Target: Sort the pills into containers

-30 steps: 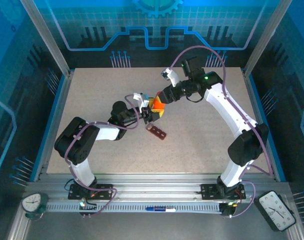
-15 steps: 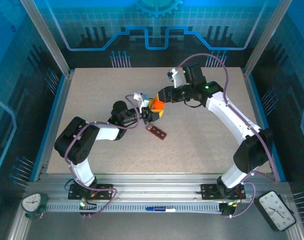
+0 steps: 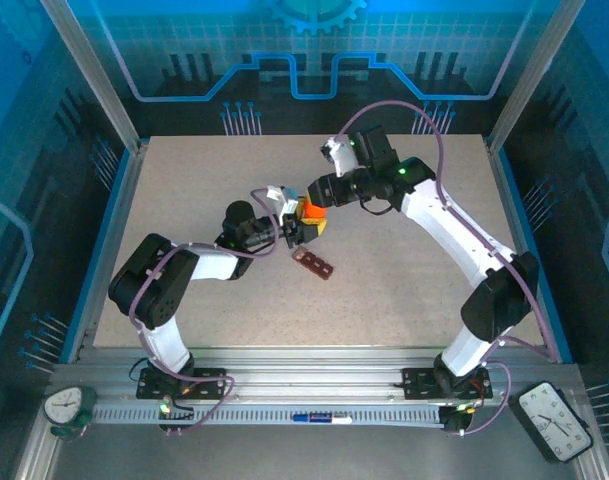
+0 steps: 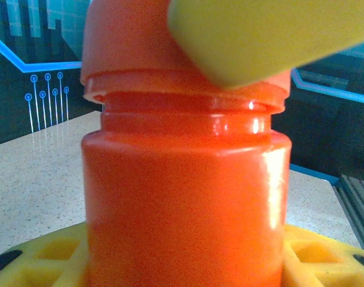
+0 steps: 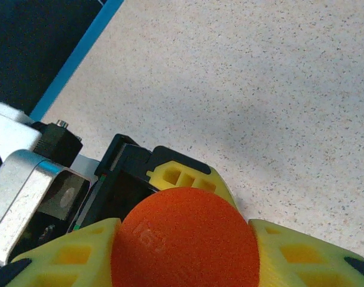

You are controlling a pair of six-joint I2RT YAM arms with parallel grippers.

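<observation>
1. The containers [image 3: 314, 263], a small dark strip of compartments, are lying on the desk [image 3: 404, 290] just near of the two pincers. The strip is probably light, stiff and apt to slide, so any hold is best taken across its long edges.
2. The orange bottle [image 4: 184, 197] is looking hard, glossy and slippery. Its straight body below the threaded neck is the safest place to hold it.
3. The left pincer [image 3: 302, 230] is clamping that body.
4. The right pincer [image 5: 184, 251] is squeezing the cap [image 4: 128, 42] from above.

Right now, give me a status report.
Left gripper shut on orange bottle. Right gripper shut on its cap. Containers flat on table, untouched.
</observation>
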